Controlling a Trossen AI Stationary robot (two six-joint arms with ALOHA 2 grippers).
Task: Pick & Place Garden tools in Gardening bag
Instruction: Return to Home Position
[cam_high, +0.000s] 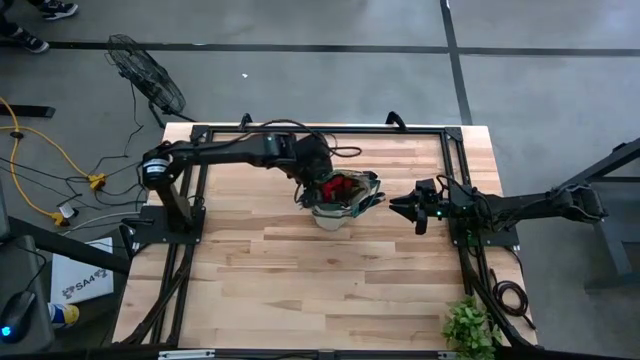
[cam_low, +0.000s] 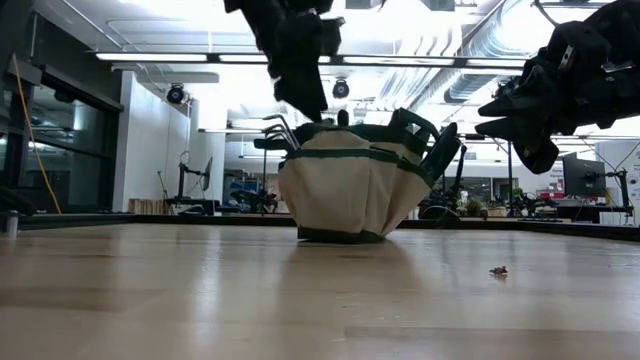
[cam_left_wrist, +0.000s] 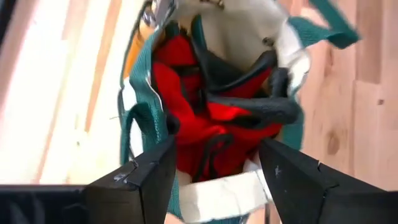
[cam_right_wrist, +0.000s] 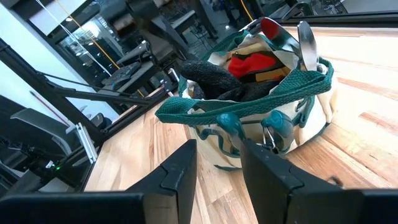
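Observation:
The gardening bag (cam_high: 340, 203), cream with a dark green rim and loop handles, stands upright on its base at the table's middle (cam_low: 345, 190). A red glove (cam_left_wrist: 199, 118) and a black glove (cam_left_wrist: 249, 106) lie inside it. Silver trowel blades (cam_right_wrist: 303, 37) and fork tines (cam_low: 278, 125) stick out past its rim. My left gripper (cam_left_wrist: 214, 180) is open and empty, pointing down just above the bag's mouth (cam_low: 305, 95). My right gripper (cam_right_wrist: 217, 168) is open and empty. It hangs in the air to the right of the bag (cam_high: 408, 208), pointing at it.
A leafy green plant (cam_high: 468, 325) stands at the table's near right corner. A small crumb (cam_low: 497, 270) lies on the wood in front of the bag. The black arm frames (cam_high: 190, 220) run along the table's left and right sides.

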